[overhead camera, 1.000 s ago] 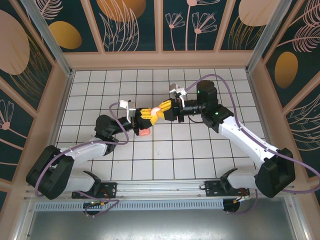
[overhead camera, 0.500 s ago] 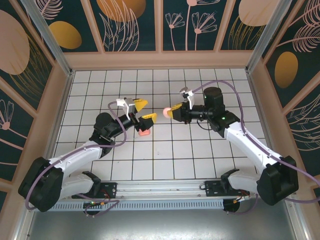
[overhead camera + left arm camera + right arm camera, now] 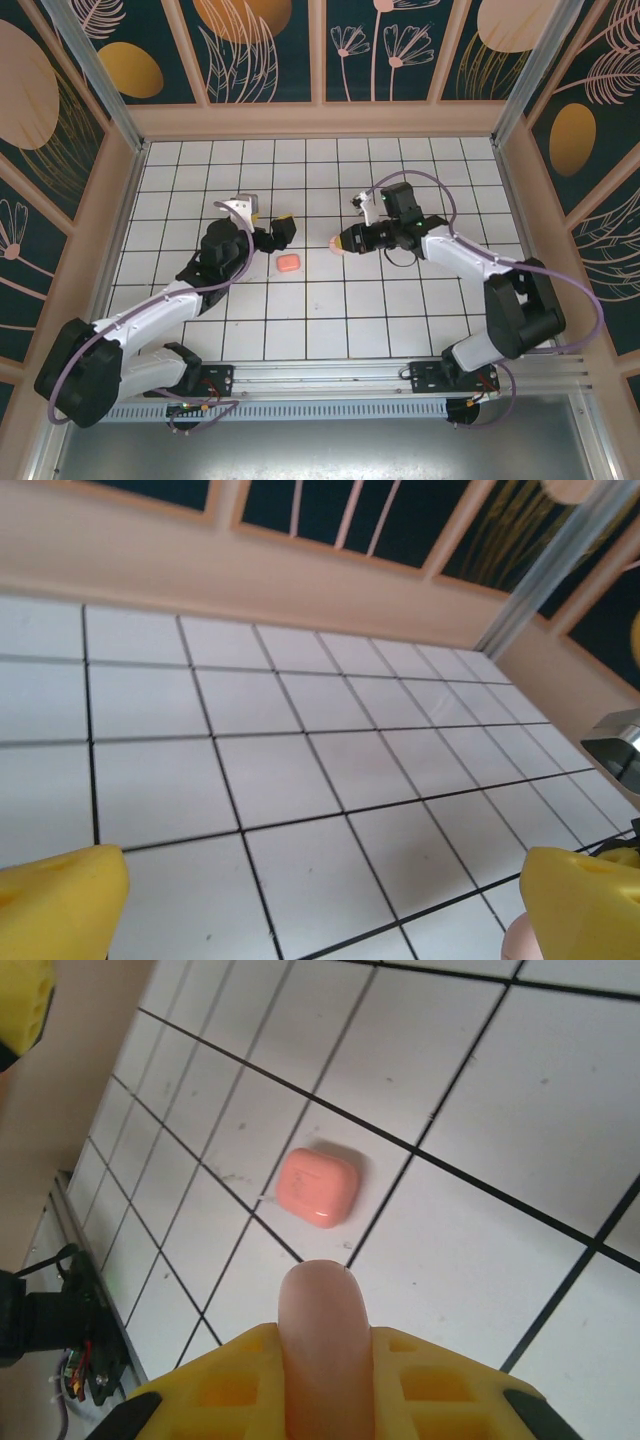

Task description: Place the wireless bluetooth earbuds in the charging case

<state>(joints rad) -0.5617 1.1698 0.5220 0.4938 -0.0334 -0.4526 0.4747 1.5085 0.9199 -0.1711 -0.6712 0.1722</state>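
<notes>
Fingertips [image 3: 60, 895] of the left claw [image 3: 273, 232] stand spread wide with nothing between them, hanging over the white tiled surface [image 3: 400, 310]. Just to its right, and a little nearer the arms' bases, a salmon block [image 3: 288, 262] lies flat on the tiles, its longer side running roughly left to right. Further right, the right claw [image 3: 341, 243] is clamped on a pale pink piece [image 3: 322, 1340]. The rounded end of that piece juts toward the block, which sits ahead of and below it. To my eye the left claw is the nearer of the two to the block. Which of these pink things is the charging case I cannot tell. Round about stand a peach wooden frame [image 3: 320, 120] and dark panels painted with flowers [image 3: 265, 50].
</notes>
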